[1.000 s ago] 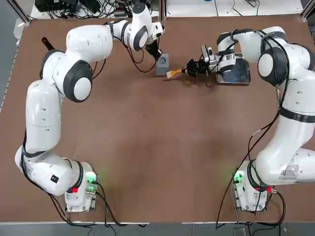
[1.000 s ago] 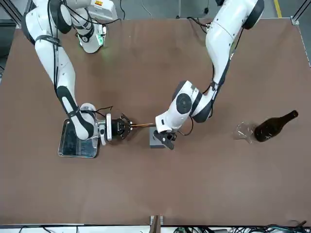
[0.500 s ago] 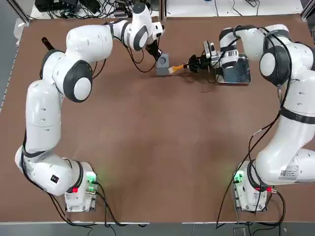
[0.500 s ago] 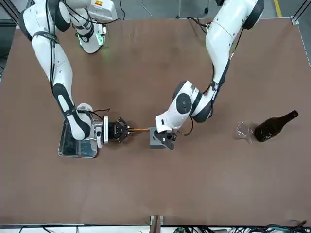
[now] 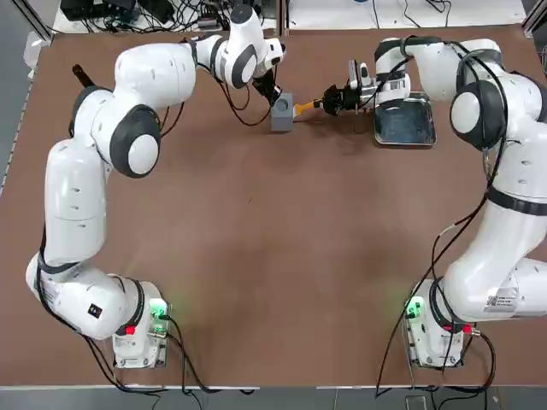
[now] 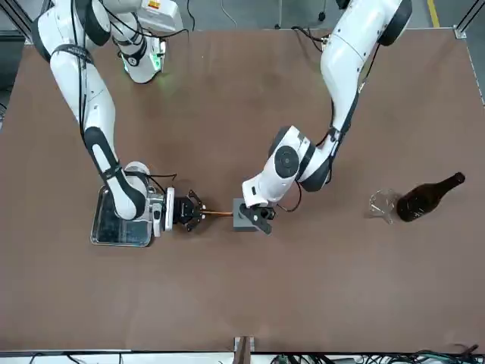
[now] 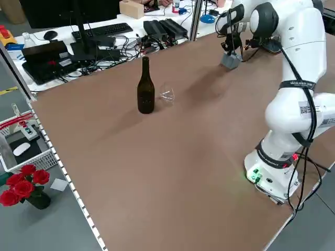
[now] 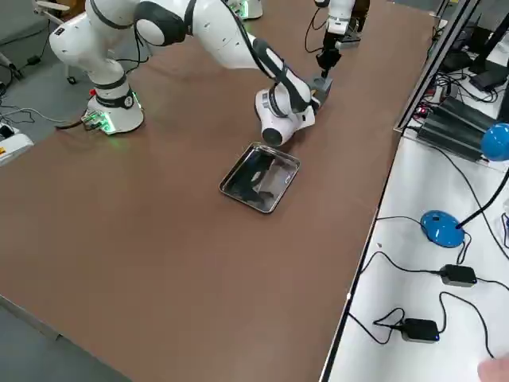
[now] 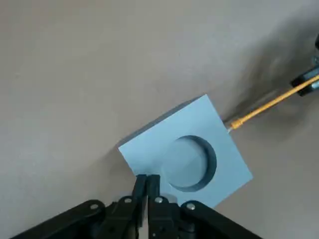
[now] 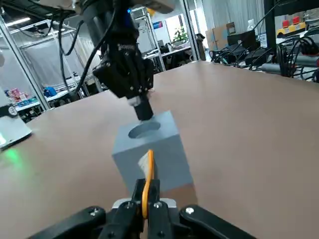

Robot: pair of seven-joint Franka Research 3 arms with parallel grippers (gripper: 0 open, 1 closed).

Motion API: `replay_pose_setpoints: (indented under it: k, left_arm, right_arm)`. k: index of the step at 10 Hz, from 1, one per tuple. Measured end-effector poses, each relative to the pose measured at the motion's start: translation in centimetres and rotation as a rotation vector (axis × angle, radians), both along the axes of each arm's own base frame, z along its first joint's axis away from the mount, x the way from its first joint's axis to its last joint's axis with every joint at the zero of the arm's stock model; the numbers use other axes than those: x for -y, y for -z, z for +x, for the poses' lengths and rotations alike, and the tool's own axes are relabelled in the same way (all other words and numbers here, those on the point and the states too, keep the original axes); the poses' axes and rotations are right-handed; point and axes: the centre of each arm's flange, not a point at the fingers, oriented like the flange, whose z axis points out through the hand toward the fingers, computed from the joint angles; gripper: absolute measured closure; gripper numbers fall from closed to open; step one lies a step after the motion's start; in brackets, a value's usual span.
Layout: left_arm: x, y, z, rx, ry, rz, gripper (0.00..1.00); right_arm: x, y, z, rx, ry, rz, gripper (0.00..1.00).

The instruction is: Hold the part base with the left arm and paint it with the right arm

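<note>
Paintbrush (image 10: pixel 150 174): you are sliding it away from the robot's bases, along the grey block's (image 9: pixel 149 149) side.
Right gripper (image 10: pixel 145 183): you are squeezing the brush.
Left gripper (image 9: pixel 147 177): closed, you are touching the block's top.

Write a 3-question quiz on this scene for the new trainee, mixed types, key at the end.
1. Multiple choice: what does the right claw hold?
A) a bottle
B) a paintbrush
C) a metal tray

2. True or false: the grey block has a square recess in its top face.

3. Fill in: in the front view, the wine glass lies beside a dark ____.

Key:
1. B
2. False; the recess is round.
3. bottle
</note>
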Motion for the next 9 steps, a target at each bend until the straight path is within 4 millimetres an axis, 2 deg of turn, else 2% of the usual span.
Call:
replay_pose_setpoints:
  k: [4,6,7,9]
  left_arm:
    - [0.0,0.0,0.0,0.0,0.0,0.0,0.91]
    - [0.0,0.0,0.0,0.0,0.0,0.0,0.91]
    - [0.0,0.0,0.0,0.0,0.0,0.0,0.91]
    - [0.0,0.0,0.0,0.0,0.0,0.0,0.91]
  right_arm:
    - [0.7,-2.2,2.9,0.004,0.065,-0.025,0.95]
    - [1.2,-4.2,4.9,0.003,0.101,-0.021,0.95]
    - [2.1,-4.9,5.8,0.002,0.122,-0.028,0.95]
    - [6.8,-5.9,7.6,0.0,0.175,-0.077,0.95]
